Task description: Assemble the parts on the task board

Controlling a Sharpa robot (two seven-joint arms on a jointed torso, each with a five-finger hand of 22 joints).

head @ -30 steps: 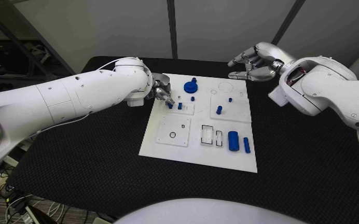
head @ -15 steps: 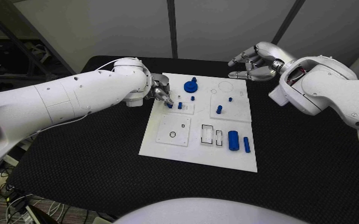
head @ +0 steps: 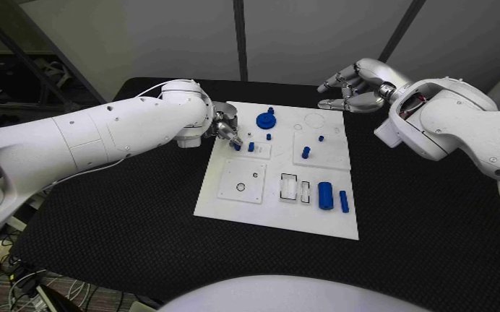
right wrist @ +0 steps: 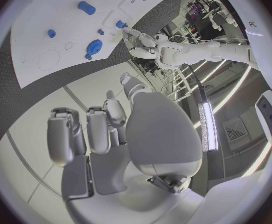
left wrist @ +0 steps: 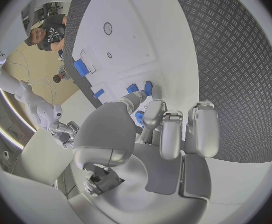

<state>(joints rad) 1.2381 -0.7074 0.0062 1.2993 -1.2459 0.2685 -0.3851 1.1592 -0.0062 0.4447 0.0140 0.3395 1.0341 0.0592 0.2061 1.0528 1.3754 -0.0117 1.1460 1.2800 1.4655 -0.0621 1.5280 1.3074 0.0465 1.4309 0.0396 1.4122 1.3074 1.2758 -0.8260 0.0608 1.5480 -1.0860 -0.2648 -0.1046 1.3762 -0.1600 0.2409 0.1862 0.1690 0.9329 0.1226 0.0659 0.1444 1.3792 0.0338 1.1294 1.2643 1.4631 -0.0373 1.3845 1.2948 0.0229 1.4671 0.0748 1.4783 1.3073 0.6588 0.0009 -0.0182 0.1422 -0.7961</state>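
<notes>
The white task board (head: 240, 204) lies in the middle of the table. My left hand (head: 224, 128) is low over its far left corner. In the left wrist view the thumb and a fingertip (left wrist: 153, 92) close on a small blue peg (left wrist: 148, 88) standing in the board, with a second peg (left wrist: 132, 88) beside it. These two pegs (head: 238, 147) (head: 251, 146) stand side by side. A blue round knob (head: 266, 120) sits just beyond them. My right hand (head: 352, 88) hangs above the table past the board's far right corner, holding nothing, fingers loosely bent.
On the board's right half stand a blue peg (head: 305, 152) and a smaller one (head: 321, 139). A blue cylinder (head: 326, 196) and a thin blue bar (head: 344, 201) lie near the right edge. Rectangular slots (head: 290, 186) and a round hole (head: 240, 187) show nearer me.
</notes>
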